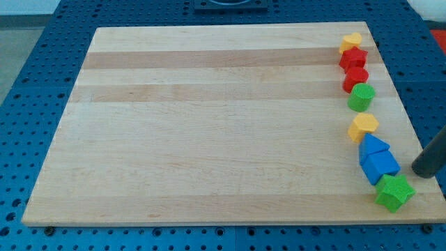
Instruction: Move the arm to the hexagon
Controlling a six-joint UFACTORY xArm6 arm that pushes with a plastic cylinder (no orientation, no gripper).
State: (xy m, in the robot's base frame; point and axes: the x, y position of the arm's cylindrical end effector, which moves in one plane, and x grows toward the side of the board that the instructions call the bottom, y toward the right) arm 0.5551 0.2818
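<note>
The yellow hexagon lies near the board's right edge, in the middle of a column of blocks. My tip is at the view's right, below and to the right of the hexagon and apart from it. It stands just right of the blue cube, with a small gap between them. The rod slants up out of the view's right edge.
The column runs down the right side of the wooden board: a yellow block, a red star, a red block, a green cylinder, then below the hexagon a blue triangle, the blue cube and a green star.
</note>
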